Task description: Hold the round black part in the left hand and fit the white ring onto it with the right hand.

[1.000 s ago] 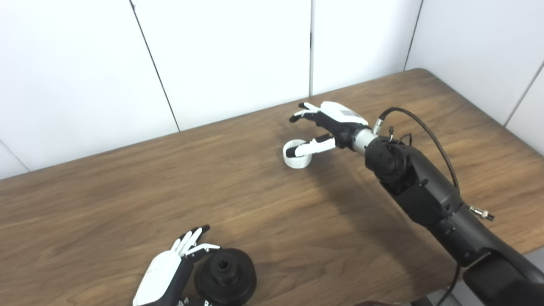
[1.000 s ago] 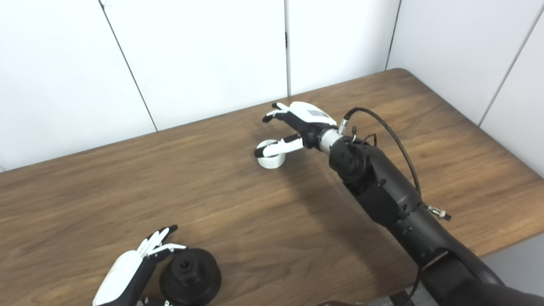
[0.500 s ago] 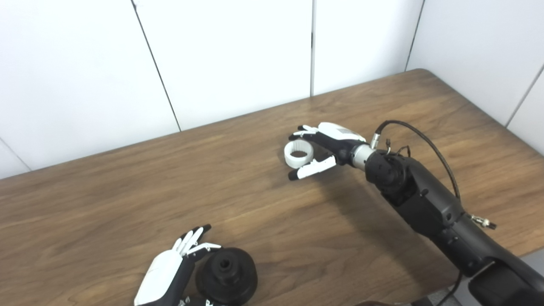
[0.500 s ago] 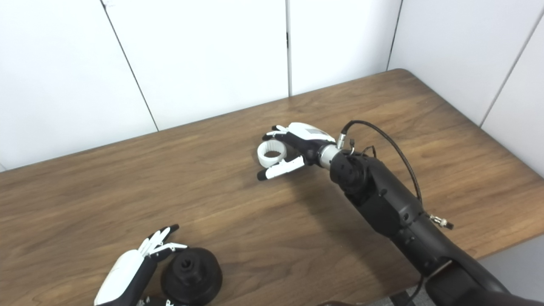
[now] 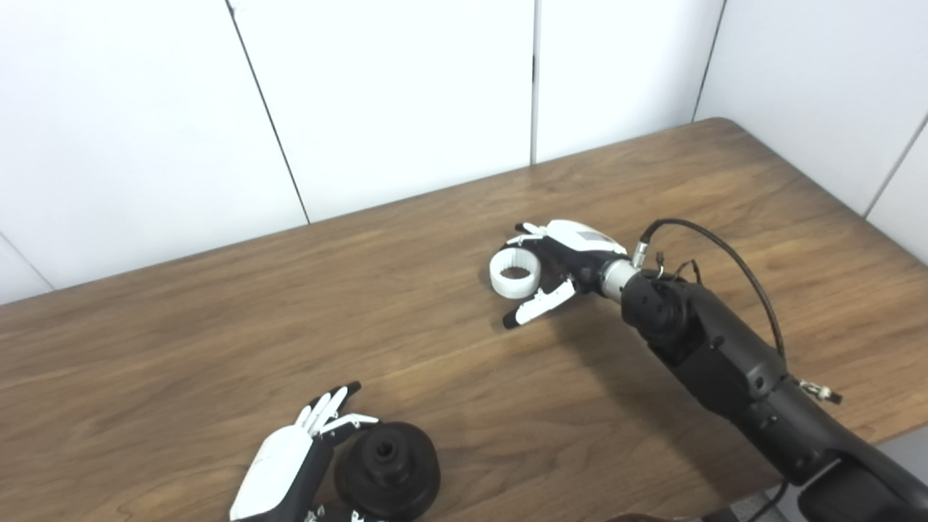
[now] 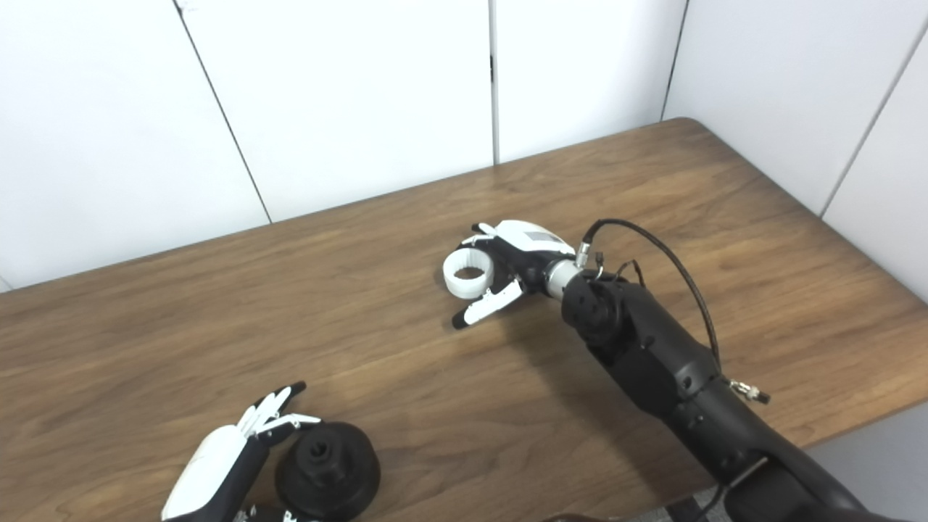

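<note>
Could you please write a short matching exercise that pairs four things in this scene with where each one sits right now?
Things:
1. white ring
2. round black part
3. left hand
4. right hand

Places:
A. near edge of the table, hole facing up
B. mid-table, fingers around the ring
C. just left of the black part
D. mid-table, between fingers and thumb

Pairs: 1-D, 2-A, 3-C, 4-B

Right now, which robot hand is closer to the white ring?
The right hand: its fingers curl around the white ring. The left hand is far off, beside the round black part.
</note>
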Robot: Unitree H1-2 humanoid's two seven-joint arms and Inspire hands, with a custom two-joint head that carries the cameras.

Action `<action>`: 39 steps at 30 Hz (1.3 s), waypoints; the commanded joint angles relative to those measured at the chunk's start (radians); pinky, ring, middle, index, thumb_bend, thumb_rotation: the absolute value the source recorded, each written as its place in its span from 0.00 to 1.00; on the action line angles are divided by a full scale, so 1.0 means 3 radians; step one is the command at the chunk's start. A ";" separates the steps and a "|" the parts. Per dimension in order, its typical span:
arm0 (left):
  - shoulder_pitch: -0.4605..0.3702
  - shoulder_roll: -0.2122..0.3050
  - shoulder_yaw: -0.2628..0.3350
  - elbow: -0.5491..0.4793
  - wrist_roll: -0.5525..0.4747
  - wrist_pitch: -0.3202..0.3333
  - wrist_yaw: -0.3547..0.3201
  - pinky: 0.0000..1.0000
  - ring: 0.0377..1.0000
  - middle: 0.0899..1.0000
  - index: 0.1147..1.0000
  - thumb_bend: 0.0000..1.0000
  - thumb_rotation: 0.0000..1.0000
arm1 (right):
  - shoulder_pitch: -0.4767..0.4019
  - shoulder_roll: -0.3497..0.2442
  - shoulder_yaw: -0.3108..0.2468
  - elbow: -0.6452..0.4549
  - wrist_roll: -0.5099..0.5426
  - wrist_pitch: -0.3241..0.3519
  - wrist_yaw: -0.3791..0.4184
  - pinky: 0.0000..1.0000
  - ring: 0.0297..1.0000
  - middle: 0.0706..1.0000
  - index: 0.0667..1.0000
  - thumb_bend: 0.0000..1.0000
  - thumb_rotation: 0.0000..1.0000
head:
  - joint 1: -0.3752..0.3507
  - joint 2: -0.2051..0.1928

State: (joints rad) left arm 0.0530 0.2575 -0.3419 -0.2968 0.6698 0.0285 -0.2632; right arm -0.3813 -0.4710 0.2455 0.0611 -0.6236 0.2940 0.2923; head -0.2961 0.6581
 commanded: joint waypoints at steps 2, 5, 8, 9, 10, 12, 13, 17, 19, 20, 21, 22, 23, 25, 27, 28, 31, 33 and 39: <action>-0.0027 0.0022 -0.0007 -0.0046 0.0075 0.0027 -0.0024 1.00 1.00 0.99 0.63 1.00 0.29 | -0.0054 0.0000 -0.0051 0.0028 -0.0004 -0.0110 -0.0164 0.97 1.00 1.00 0.82 0.94 0.49 | -0.0007 0.0005; -0.0026 0.0018 -0.0002 -0.0058 0.0070 0.0043 -0.0038 1.00 1.00 0.99 0.63 1.00 0.30 | -0.0047 0.0020 -0.0057 0.0066 -0.0005 -0.0131 -0.0241 0.98 1.00 0.99 0.82 0.92 0.47 | 0.0003 0.0014; -0.0020 0.0018 0.0007 -0.0068 0.0063 0.0044 -0.0037 1.00 1.00 0.99 0.63 1.00 0.30 | -0.0037 0.0039 -0.0062 0.0097 -0.0015 -0.0133 -0.0302 0.98 1.00 0.99 0.82 0.90 0.45 | 0.0009 0.0017; -0.0018 0.0019 0.0009 -0.0065 0.0062 0.0039 -0.0034 1.00 1.00 0.99 0.63 1.00 0.29 | -0.0033 0.0043 -0.0060 0.0105 -0.0020 -0.0129 -0.0317 0.98 1.00 0.99 0.82 0.90 0.44 | 0.0008 0.0019; -0.0018 0.0022 0.0011 -0.0063 0.0061 0.0034 -0.0031 1.00 1.00 0.99 0.63 1.00 0.29 | -0.0028 0.0048 -0.0061 0.0111 -0.0025 -0.0130 -0.0336 0.97 1.00 0.99 0.82 0.90 0.44 | 0.0007 0.0022; -0.0018 0.0027 0.0012 -0.0057 0.0062 0.0024 -0.0027 1.00 1.00 0.99 0.63 1.00 0.30 | -0.0017 0.0067 -0.0073 0.0126 -0.0039 -0.0137 -0.0398 0.96 1.00 0.98 0.81 0.89 0.42 | 0.0006 0.0025; -0.0018 0.0028 0.0015 -0.0053 0.0057 0.0015 -0.0021 1.00 1.00 0.99 0.63 1.00 0.30 | -0.0010 0.0082 -0.0087 0.0136 -0.0042 -0.0143 -0.0442 0.95 1.00 0.97 0.80 0.88 0.40 | 0.0001 0.0027; -0.0022 0.0029 0.0021 -0.0054 0.0049 0.0015 -0.0025 1.00 1.00 0.99 0.63 1.00 0.30 | 0.0020 0.0143 -0.0141 0.0197 -0.0068 -0.0215 -0.0681 0.91 0.96 0.93 0.73 0.84 0.32 | 0.0003 0.0032; -0.0023 0.0027 0.0024 -0.0054 0.0048 0.0020 -0.0027 1.00 1.00 0.99 0.63 1.00 0.30 | 0.0028 0.0160 -0.0157 0.0216 -0.0072 -0.0225 -0.0749 0.91 0.95 0.92 0.70 0.80 0.30 | 0.0003 0.0032; -0.0023 0.0026 0.0025 -0.0053 0.0047 0.0020 -0.0026 1.00 1.00 0.99 0.63 1.00 0.30 | 0.0030 0.0165 -0.0162 0.0222 -0.0068 -0.0230 -0.0769 0.91 0.95 0.92 0.69 0.79 0.29 | 0.0003 0.0032; -0.0023 0.0025 0.0025 -0.0057 0.0049 0.0023 -0.0028 1.00 1.00 0.99 0.63 1.00 0.29 | 0.0033 0.0170 -0.0173 0.0222 -0.0063 -0.0231 -0.0783 0.91 0.95 0.92 0.68 0.78 0.28 | 0.0012 0.0044; -0.0023 0.0025 0.0025 -0.0060 0.0054 0.0024 -0.0028 1.00 1.00 0.99 0.63 1.00 0.29 | 0.0036 0.0174 -0.0184 0.0220 -0.0063 -0.0231 -0.0795 0.92 0.95 0.92 0.67 0.76 0.27 | 0.0012 0.0044; -0.0023 0.0025 0.0025 -0.0061 0.0058 0.0023 -0.0028 1.00 1.00 0.99 0.63 1.00 0.30 | 0.0039 0.0177 -0.0193 0.0221 -0.0069 -0.0235 -0.0809 0.93 0.94 0.91 0.66 0.74 0.25 | 0.0012 0.0044; -0.0024 0.0026 0.0027 -0.0062 0.0057 0.0019 -0.0028 1.00 1.00 0.99 0.63 1.00 0.30 | 0.0042 0.0180 -0.0203 0.0225 -0.0076 -0.0247 -0.0828 0.92 0.94 0.91 0.66 0.73 0.24 | 0.0012 0.0050; -0.0024 0.0027 0.0030 -0.0065 0.0046 0.0018 -0.0032 1.00 1.00 0.99 0.63 1.00 0.30 | 0.0044 0.0177 -0.0210 0.0228 -0.0069 -0.0255 -0.0839 0.92 0.94 0.91 0.66 0.73 0.24 | 0.0012 0.0050; -0.0025 0.0028 0.0032 -0.0067 0.0045 0.0019 -0.0033 1.00 1.00 0.99 0.63 1.00 0.30 | 0.0044 0.0175 -0.0212 0.0226 -0.0068 -0.0253 -0.0841 0.92 0.93 0.91 0.65 0.72 0.24 | 0.0015 0.0057; -0.0028 0.0033 0.0034 -0.0069 0.0051 0.0017 -0.0032 1.00 1.00 0.99 0.63 1.00 0.31 | 0.0049 0.0175 -0.0228 0.0224 -0.0059 -0.0241 -0.0840 0.92 0.93 0.91 0.65 0.71 0.24 | 0.0011 0.0062; -0.0030 0.0034 0.0035 -0.0076 0.0051 0.0026 -0.0042 1.00 1.00 0.99 0.63 1.00 0.31 | 0.0055 0.0181 -0.0244 0.0230 -0.0052 -0.0249 -0.0861 0.91 0.93 0.90 0.63 0.70 0.22 | 0.0010 0.0064; -0.0039 0.0033 0.0042 -0.0071 0.0057 0.0024 -0.0042 1.00 1.00 0.99 0.63 1.00 0.31 | 0.0082 0.0237 -0.0303 0.0324 -0.0019 -0.0446 -0.1124 0.87 0.88 0.84 0.45 0.52 0.14 | 0.0015 0.0071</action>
State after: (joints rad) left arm 0.0530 0.2574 -0.3349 -0.3003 0.6698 0.0296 -0.2742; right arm -0.3470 -0.3849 0.1739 0.1522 -0.6137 0.1767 -0.0033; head -0.2930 0.6780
